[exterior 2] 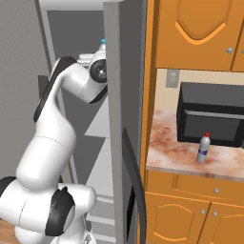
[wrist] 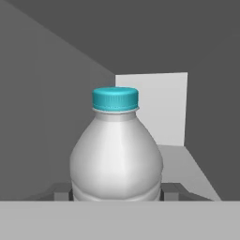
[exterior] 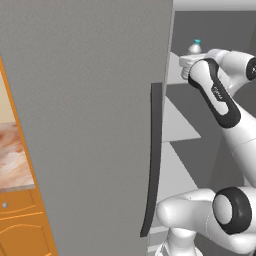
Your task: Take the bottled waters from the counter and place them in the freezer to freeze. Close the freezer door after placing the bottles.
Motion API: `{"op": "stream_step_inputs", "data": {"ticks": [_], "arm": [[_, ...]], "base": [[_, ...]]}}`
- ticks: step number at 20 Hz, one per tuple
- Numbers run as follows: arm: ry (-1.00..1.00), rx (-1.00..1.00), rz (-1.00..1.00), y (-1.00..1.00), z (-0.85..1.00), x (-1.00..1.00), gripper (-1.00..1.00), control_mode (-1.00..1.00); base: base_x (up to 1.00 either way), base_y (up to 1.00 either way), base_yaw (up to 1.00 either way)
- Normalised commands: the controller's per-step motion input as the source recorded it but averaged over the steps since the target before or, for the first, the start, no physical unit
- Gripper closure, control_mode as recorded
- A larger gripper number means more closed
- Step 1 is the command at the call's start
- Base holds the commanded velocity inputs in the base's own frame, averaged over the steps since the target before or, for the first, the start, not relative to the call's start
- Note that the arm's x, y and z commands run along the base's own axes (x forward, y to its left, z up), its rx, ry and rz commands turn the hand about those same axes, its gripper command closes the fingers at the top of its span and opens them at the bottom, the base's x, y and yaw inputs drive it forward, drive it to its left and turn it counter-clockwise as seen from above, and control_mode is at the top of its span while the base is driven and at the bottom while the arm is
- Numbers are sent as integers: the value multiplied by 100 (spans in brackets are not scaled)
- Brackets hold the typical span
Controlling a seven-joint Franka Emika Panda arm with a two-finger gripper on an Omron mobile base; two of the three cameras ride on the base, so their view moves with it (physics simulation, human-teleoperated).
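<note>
The blue-capped bottle (wrist: 116,150) sat close before the lens, gripped in the claw (wrist: 116,194) inside the freezer (wrist: 56,93), apparently above a shelf. Released too high, it could topple. The red-capped bottle (exterior 2: 203,148) waited on the surface (exterior 2: 171,152). No label writing was readable.

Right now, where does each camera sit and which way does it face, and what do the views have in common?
Left base view: behind the arm to its left, facing the freezer door and its handle; arm at right, reaching into the freezer.
Right base view: behind the arm to its right, facing the door's edge, counter and red-capped bottle; arm at left.
Hand view: on the hand, looking along the gripper into the freezer, at the blue-capped bottle between its fingers.
Shared: all three views show that bottle.
</note>
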Motion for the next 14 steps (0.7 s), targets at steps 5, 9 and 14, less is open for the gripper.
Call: {"op": "stream_step_inputs", "data": {"ticks": [5,9,14], "arm": [[0,0,3,-1,0,43,100,-100],[1,0,4,-5,0,39,100,-100],[1,0,4,-4,-4,41,100,-100]], "base": [[0,0,0],[0,0,0],[0,0,0]]}}
